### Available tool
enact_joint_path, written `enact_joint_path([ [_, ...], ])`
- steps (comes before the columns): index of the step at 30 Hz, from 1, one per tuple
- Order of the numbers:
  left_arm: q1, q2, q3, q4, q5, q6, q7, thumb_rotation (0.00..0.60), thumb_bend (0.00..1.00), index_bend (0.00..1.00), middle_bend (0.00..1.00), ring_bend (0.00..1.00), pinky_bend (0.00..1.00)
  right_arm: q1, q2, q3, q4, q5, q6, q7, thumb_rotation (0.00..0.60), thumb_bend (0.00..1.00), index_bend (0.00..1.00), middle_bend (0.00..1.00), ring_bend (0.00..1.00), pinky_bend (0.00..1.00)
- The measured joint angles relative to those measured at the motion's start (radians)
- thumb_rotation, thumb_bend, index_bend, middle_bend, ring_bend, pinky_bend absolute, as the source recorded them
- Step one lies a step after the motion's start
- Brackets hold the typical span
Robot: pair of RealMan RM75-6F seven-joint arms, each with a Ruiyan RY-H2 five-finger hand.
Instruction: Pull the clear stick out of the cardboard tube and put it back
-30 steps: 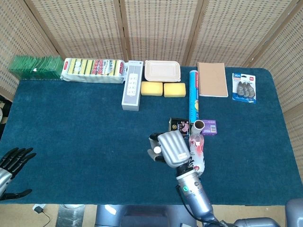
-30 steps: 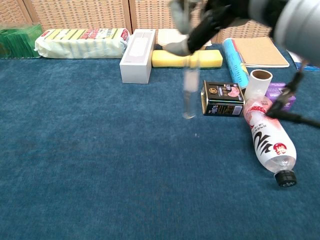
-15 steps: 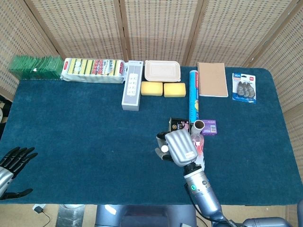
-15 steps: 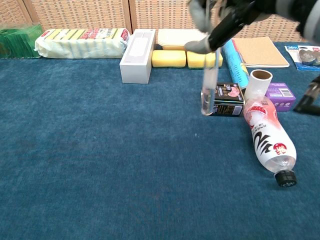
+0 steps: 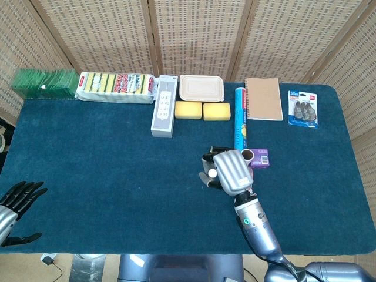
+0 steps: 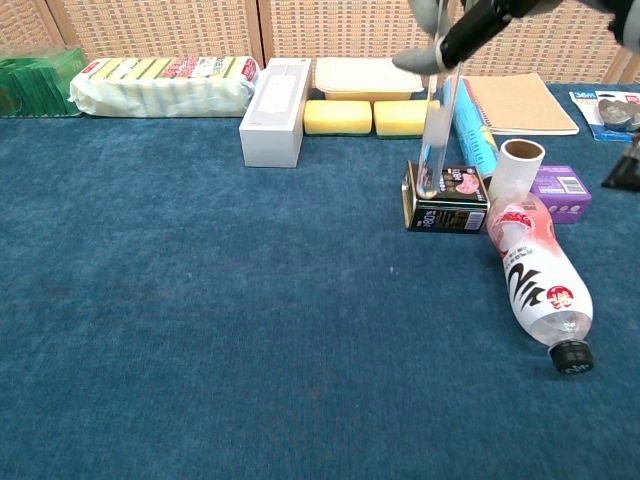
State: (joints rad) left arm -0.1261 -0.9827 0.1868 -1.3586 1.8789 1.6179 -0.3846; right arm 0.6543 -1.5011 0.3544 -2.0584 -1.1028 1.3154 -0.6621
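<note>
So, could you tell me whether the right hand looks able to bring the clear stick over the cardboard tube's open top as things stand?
Probably yes. The right hand holds the clear stick upright, just left of the cardboard tube, whose open top faces up with nothing over it.

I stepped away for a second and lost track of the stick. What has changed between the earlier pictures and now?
The right hand, gripping the clear stick so it hangs upright, has carried it rightward, closer to the cardboard tube; the stick now hangs over the dark tin. Nothing was released. The tube, bottle and left hand stayed put.
</note>
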Motion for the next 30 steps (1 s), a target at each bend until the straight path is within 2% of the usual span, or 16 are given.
enact_joint_path([
  [5, -0.006, 0.003, -0.002, -0.003, -0.003, -0.004, -0.006, 0.553, 0.08, 0.04, 0.04, 0.00, 0.00, 0.037, -0.024, 0.051, 0.070, 0.056, -0.002, 0.028, 0.600, 0.46, 0.81, 0.95, 1.00, 1.00],
  [14, -0.021, 0.005, -0.006, -0.021, -0.023, -0.045, -0.004, 0.550, 0.08, 0.04, 0.04, 0.00, 0.00, 0.091, -0.022, 0.092, 0.161, 0.089, -0.036, 0.053, 0.600, 0.46, 0.81, 0.95, 1.00, 1.00],
  [23, -0.025, 0.007, -0.014, -0.035, -0.049, -0.064, -0.001, 0.549, 0.08, 0.04, 0.04, 0.00, 0.00, 0.129, 0.011, 0.116, 0.232, 0.119, -0.058, 0.071, 0.600, 0.46, 0.81, 0.95, 1.00, 1.00],
  [30, -0.025, 0.006, -0.016, -0.041, -0.056, -0.070, 0.006, 0.545, 0.08, 0.04, 0.04, 0.00, 0.00, 0.128, 0.053, 0.113, 0.271, 0.128, -0.064, 0.097, 0.600, 0.46, 0.81, 0.95, 1.00, 1.00],
])
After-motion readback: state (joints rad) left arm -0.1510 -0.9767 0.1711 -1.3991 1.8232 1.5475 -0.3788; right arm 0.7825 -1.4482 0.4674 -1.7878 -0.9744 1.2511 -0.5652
